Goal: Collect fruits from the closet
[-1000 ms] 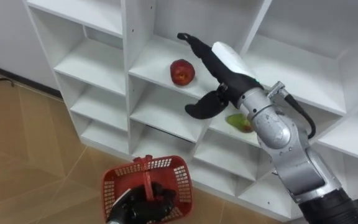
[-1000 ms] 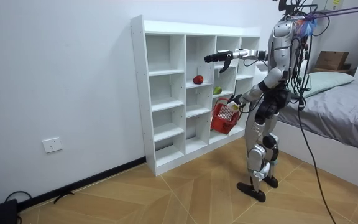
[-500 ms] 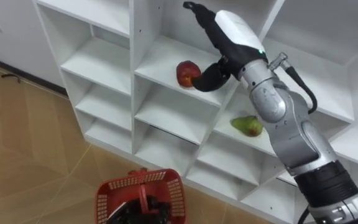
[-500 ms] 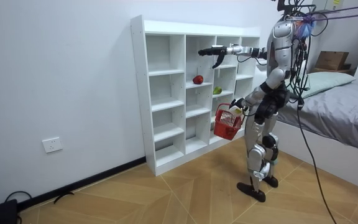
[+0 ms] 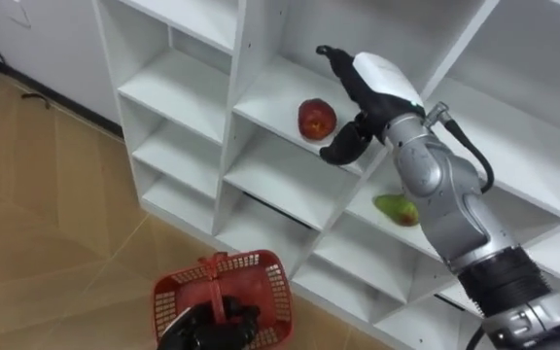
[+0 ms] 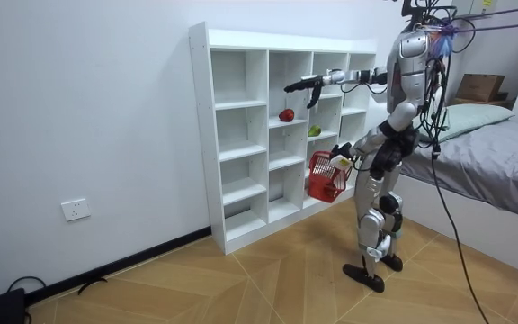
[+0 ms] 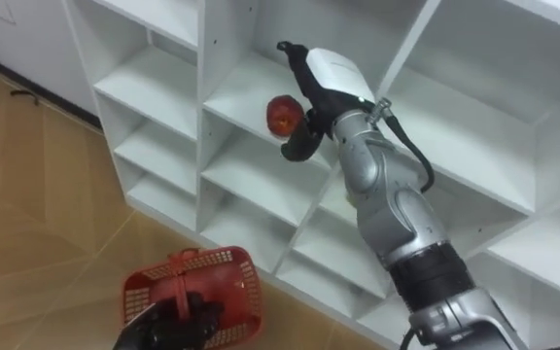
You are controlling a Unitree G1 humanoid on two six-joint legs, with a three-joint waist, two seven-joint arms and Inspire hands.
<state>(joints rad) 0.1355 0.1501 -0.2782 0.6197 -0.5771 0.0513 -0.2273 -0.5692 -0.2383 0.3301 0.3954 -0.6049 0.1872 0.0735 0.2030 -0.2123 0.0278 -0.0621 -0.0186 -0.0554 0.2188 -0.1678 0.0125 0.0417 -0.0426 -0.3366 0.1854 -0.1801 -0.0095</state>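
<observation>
A red apple (image 5: 316,119) lies on a shelf of the white closet (image 5: 183,87), in its middle column. One compartment lower and to the right lies a green pear (image 5: 397,208). My right hand (image 5: 363,92) is stretched out open just right of the apple and slightly above it, thumb hanging down beside the fruit, nothing in it. Low in front, my left hand (image 5: 212,329) is shut on the handle of a red plastic basket (image 5: 261,287). I stand facing the closet (image 6: 232,135), right hand (image 6: 299,85) raised, basket (image 6: 325,175) at hip height.
The other compartments of the closet hold nothing. A wooden floor (image 5: 37,194) lies below. A bed (image 6: 493,171) with a cardboard box (image 6: 479,85) behind it stands at the room view's right, behind me. A wall socket (image 6: 75,210) sits low at the room view's left.
My right hand has reached further towards the apple's compartment and come down closer to the fruit. The eye view has shifted. The basket stays in my left hand.
</observation>
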